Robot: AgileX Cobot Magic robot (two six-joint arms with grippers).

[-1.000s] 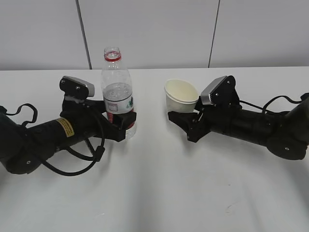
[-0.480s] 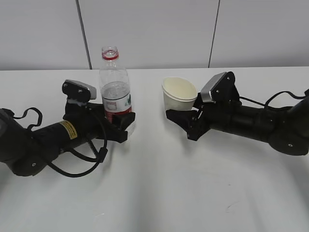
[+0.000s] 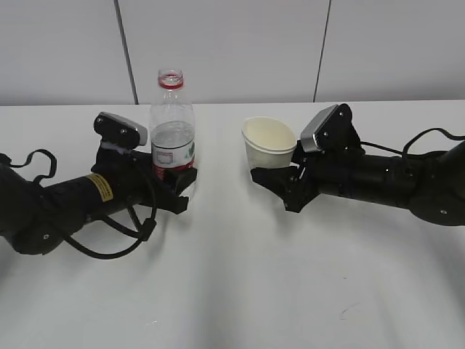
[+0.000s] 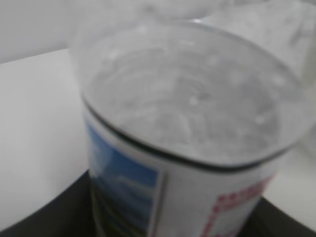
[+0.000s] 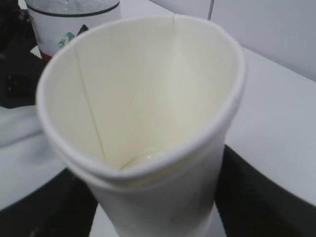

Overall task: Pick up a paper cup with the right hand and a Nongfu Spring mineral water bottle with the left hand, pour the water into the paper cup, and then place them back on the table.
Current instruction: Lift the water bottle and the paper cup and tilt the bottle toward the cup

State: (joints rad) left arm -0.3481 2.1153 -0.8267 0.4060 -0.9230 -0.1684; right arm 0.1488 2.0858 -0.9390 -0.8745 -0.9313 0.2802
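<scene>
So right now both arms have their stuff: the black left hand (image 3: 180, 183) with the yellow label band has its fingers clamped around the red-and-white label of the tall clear plastic Nongfu Spring mineral water bottle (image 3: 172, 134), which stands upright with no cap on, and the black right hand (image 3: 277, 177) has its fingers closed on the base of the small cream-white paper cup (image 3: 269, 143), well to the right of the bottle and tipped a bit away from it. The cup's rim looks squeezed oval in the right wrist view and the inside looks dry, so I'd say pouring hasn't started. The cup is clear of the plain white tabletop (image 3: 240, 291); can't tell if the bottle is. For the pour, I'd bring the bottle's mouth over the cup, level the cup, then tilt slowly; the clear water (image 4: 192, 98) is about half the bottle, so it'll rush out.
</scene>
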